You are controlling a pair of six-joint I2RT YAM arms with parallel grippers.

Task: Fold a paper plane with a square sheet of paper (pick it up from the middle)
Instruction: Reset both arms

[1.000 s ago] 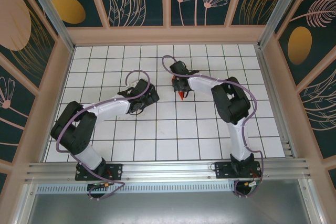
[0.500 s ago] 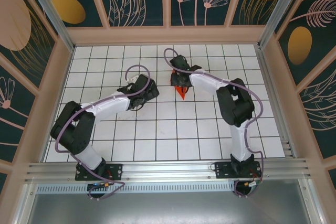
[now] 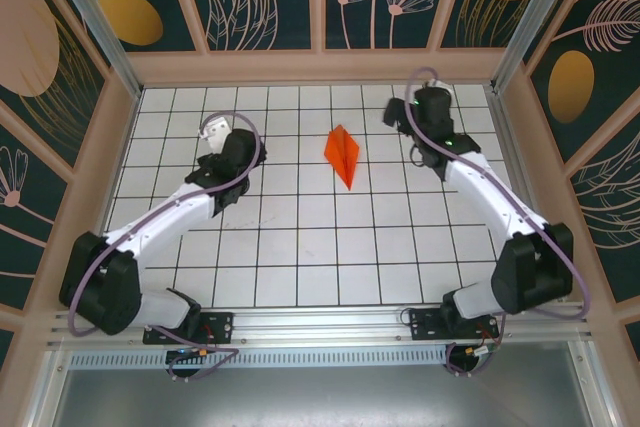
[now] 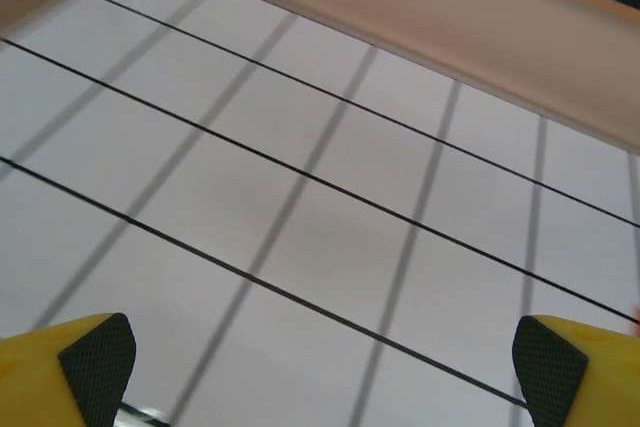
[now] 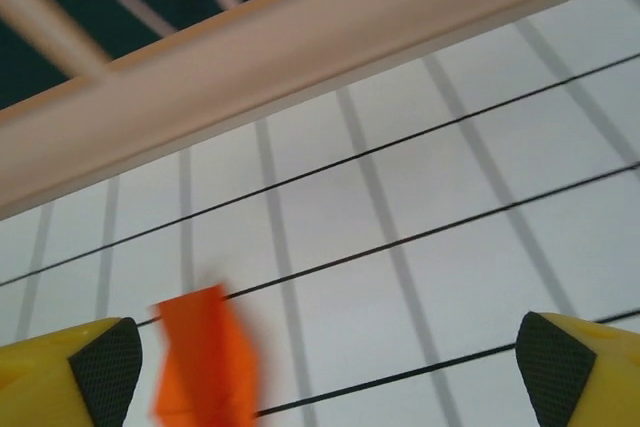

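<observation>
The paper plane (image 3: 341, 154), a slim bright orange dart, lies free on the white grid table with its point towards the near side. Neither gripper touches it. My right gripper (image 3: 400, 112) stands about two tiles to the plane's right, near the back. Its wrist view shows the jaws wide open with nothing between the black pads (image 5: 550, 367), and the plane (image 5: 205, 357) blurred on the tiles by the left pad. My left gripper (image 3: 216, 131) is several tiles to the plane's left, and its pads (image 4: 95, 362) stand wide apart over bare tiles.
The back wall's wooden sill (image 3: 320, 67) runs close behind both grippers, and the side walls (image 3: 110, 137) frame the table. Both arms reach in from their bases at the near edge (image 3: 320, 327). Bare tiles (image 3: 320, 247) lie between the arms.
My right gripper opened, let go of the orange plane and drew back to the right rear. The plane now lies on the table. My left arm swung away to the left.
</observation>
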